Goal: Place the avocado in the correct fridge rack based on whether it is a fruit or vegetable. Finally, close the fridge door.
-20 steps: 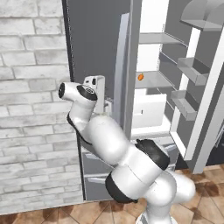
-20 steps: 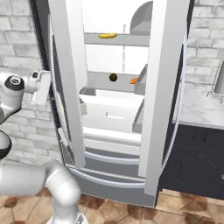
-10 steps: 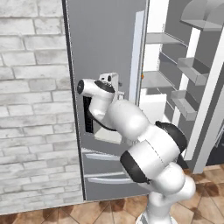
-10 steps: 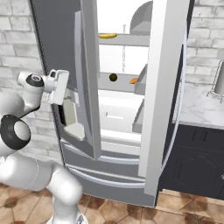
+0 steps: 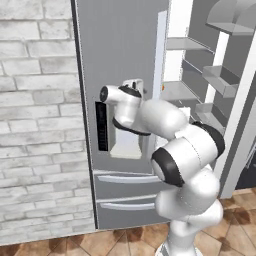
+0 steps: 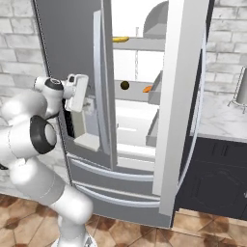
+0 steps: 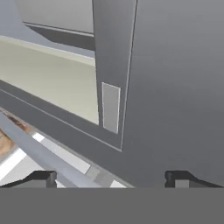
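Gripper (image 7: 109,178) spread wide, nothing between the two dark tips (image 7: 40,178), pointing at the flat grey face of the left fridge door (image 7: 175,87); hand view shows a vertical grey strip of the dispenser frame with a small lighter plate on it, pale recess to its left. In the right base view the white hand (image 6: 77,92) sits up against the outer face of that door (image 6: 67,43), right by the dispenser recess (image 6: 79,128) and just left of the long vertical handle (image 6: 99,87); contact cannot be told. Left base view: wrist (image 5: 120,97) pressed close to the same door (image 5: 120,40), next to the black dispenser panel (image 5: 102,127), arm elbows bulking in front of the lower drawers (image 5: 120,192). Left door nearly shut, right door (image 6: 181,96) swung open toward the camera with grey door bins (image 5: 217,80) on its inside. Through the gap: avocado (image 6: 125,85), small dark oval, resting on the fridge rack (image 6: 132,95) in the white interior, a small orange item (image 6: 147,89) near it on the same shelf, to its right. Shelf above holds a yellow banana (image 6: 120,39). White drawer (image 6: 135,128) below the rack. Brick wall (image 5: 35,125) left of fridge, dark cabinet (image 6: 217,178) and marble counter (image 6: 219,120) on the right, tile floor (image 6: 29,212)
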